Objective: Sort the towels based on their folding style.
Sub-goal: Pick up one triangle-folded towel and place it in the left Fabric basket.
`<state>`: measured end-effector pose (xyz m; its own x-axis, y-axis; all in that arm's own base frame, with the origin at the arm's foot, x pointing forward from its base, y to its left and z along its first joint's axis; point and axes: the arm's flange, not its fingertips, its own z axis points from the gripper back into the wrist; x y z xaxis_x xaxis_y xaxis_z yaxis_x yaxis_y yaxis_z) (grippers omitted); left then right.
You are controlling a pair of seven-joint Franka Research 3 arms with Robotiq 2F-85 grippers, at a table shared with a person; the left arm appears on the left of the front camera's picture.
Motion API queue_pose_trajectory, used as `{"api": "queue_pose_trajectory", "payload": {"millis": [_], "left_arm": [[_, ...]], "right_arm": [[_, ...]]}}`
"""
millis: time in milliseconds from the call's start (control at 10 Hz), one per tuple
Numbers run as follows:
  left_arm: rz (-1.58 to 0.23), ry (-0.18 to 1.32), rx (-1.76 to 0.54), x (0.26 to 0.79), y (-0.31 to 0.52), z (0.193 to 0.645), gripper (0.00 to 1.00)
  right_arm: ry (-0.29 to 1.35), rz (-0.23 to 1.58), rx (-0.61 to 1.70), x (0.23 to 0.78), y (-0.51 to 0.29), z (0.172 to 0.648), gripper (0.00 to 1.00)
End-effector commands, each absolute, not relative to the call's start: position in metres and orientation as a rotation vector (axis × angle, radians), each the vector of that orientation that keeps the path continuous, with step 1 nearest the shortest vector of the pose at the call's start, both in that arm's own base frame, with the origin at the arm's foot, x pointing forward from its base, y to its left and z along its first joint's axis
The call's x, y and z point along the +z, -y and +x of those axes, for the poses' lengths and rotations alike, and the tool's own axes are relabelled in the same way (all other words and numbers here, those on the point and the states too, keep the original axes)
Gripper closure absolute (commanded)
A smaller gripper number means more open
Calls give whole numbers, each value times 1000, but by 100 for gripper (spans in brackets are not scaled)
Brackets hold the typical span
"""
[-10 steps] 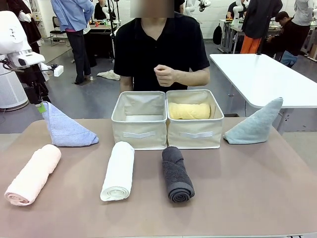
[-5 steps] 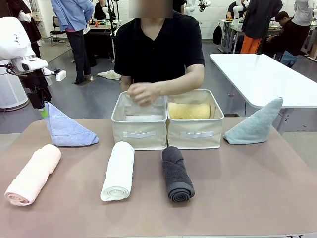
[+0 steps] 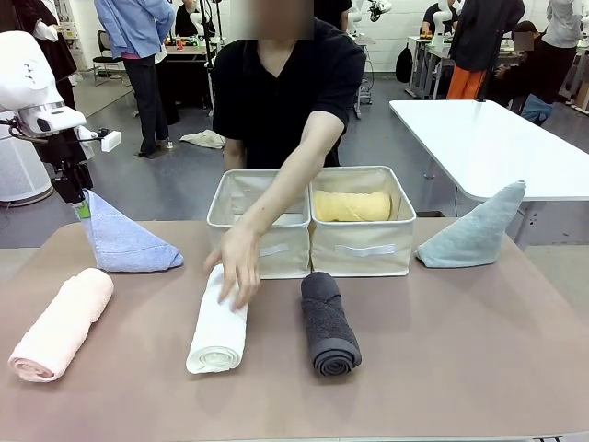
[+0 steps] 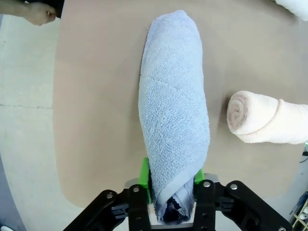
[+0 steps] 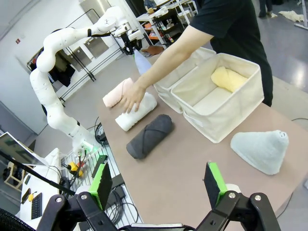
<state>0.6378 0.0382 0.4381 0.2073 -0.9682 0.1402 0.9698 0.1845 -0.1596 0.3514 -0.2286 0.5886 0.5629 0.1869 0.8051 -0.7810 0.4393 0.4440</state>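
Note:
My left gripper [image 3: 81,204] is shut on the top tip of the periwinkle blue triangle towel [image 3: 124,241], which stands at the table's far left; in the left wrist view the green pads pinch that towel [image 4: 173,106]. A person's hand [image 3: 235,267] rests on the white roll [image 3: 219,331]. The pink roll [image 3: 63,322] lies at the front left and the dark grey roll [image 3: 329,322] in the middle. A yellow roll [image 3: 352,205] lies in the right bin. The teal-grey triangle [image 3: 474,230] stands at the far right. My right gripper [image 5: 159,185] hangs open above the table.
Two cream fabric bins stand side by side at the table's far middle, the left bin [image 3: 260,249] and the right bin [image 3: 363,250]. The person's arm reaches across the left bin. A white table [image 3: 488,138] stands behind on the right.
My left gripper has shut on the blue triangle's tip. The person's hand has come down from chest height, over the left bin, onto the white roll.

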Motion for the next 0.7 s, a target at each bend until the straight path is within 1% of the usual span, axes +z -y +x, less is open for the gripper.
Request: {"api": "queue_pose_trajectory", "payload": {"millis": [0, 300, 400, 500, 600], "left_arm": [[-217, 8, -1407, 440, -41, 637, 100], [-212, -5, -1421, 444, -41, 631, 100], [-209, -15, -1400, 453, -41, 624, 100], [-177, -57, -1400, 473, -43, 609, 100], [-143, -56, -1390, 499, -48, 590, 100]], "right_arm": [[768, 929, 684, 588, 227, 351, 0], [768, 929, 684, 588, 227, 351, 0], [768, 929, 684, 588, 227, 351, 0], [768, 929, 684, 588, 227, 351, 0], [768, 929, 684, 588, 227, 351, 0]]}}
